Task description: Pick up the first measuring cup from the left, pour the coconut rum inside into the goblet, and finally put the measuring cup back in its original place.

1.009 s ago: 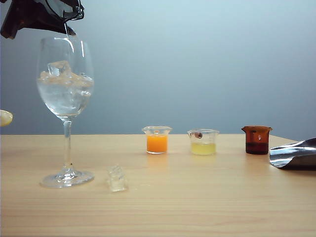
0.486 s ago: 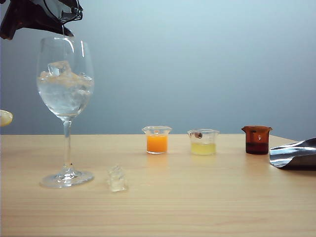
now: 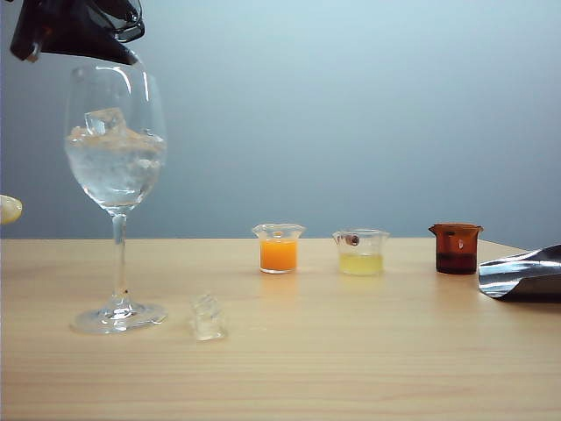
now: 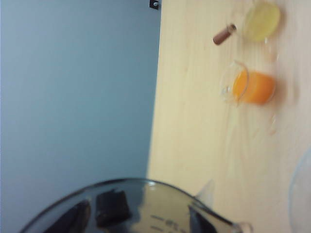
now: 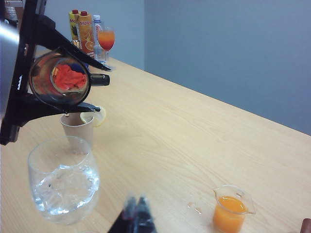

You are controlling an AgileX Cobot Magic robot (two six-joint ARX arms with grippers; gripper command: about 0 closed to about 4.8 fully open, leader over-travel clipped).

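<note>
Exterior view: the left gripper (image 3: pixel 74 31) is seen at the upper left of the frame, directly above the goblet (image 3: pixel 116 175), which stands on the bench (image 3: pixel 351 351) at the left. The measuring cup (image 3: pixel 118 19) is clamped between the jaws and lies tipped over the goblet's rim. Ice and clear liquid, taken to be the rum (image 3: pixel 114 171), fill the bowl's lower half. A loose ice cube (image 3: pixel 208 317) lies just beside the foot. The orange cup (image 3: pixel 279 248), the yellow cup (image 3: pixel 360 253) and the amber cup (image 3: pixel 456 248) stand in a row to the right.

Left wrist view: the held cup's rim and spout (image 4: pixel 146 208) are seen at the bottom edge, with its printed scale visible; no liquid can be made out inside.

Right wrist view: the cup (image 5: pixel 60 80) is seen on its side above the goblet (image 5: pixel 63 187), mouth toward the camera, spout lowest. The right gripper (image 5: pixel 134 213) shows only as dark tips close together at the bottom edge; it is shut.

The pour is judged nearly complete. The spout is best kept centred over the bowl until dripping ends, the glass rim left untouched, and the cup then levelled before being returned.
</note>
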